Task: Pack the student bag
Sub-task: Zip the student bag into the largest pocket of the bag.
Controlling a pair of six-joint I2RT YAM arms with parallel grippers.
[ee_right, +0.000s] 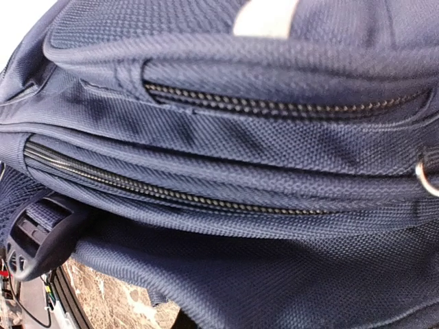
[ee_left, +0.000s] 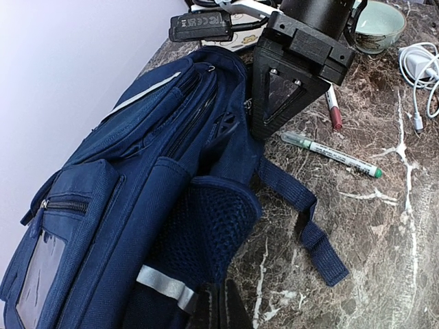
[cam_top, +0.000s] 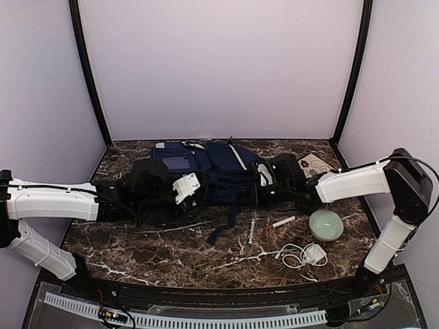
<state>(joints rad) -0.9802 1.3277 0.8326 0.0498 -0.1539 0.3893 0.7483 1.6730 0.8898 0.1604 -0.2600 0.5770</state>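
I can read nothing for certain from here. A flat black plastic block (ee_left: pixel 200 26), just past the top end of the navy-blue fabric student bag (ee_left: pixel 137 171), carries a short row of raised letters, too blurred to spell out. The slim white pen with green ends (ee_left: pixel 334 155), beside the bag's loose strap, shows faint dark marks along its barrel, too small to read.

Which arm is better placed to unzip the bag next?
Probably right: the right gripper sits at the zippered top of the bag, closed zippers filling its camera view; the left gripper is at the bottom end.
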